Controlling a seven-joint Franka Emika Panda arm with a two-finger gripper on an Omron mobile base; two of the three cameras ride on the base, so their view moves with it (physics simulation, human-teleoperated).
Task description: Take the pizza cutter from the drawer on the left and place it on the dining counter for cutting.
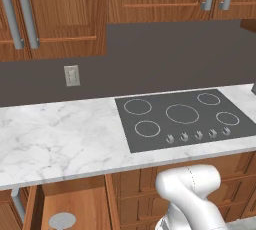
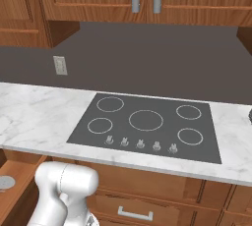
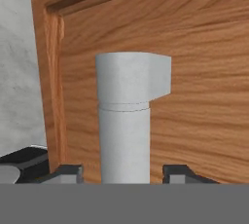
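No readable text — no labels, brands, numbers or signs anywhere.

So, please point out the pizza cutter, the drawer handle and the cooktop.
pizza cutter [image 1: 62, 220]: left base view, on its round wheel.
drawer handle [image 3: 125, 121]: hand view, on the bar.
cooktop [image 2: 147, 127]: right base view, on the glass.

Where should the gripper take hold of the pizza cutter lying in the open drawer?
Likely by its handle, from above: the pizza cutter lies with its wheel flat on the floor of the drawer, too thin to pinch. The handle is cut off by the frame edge.
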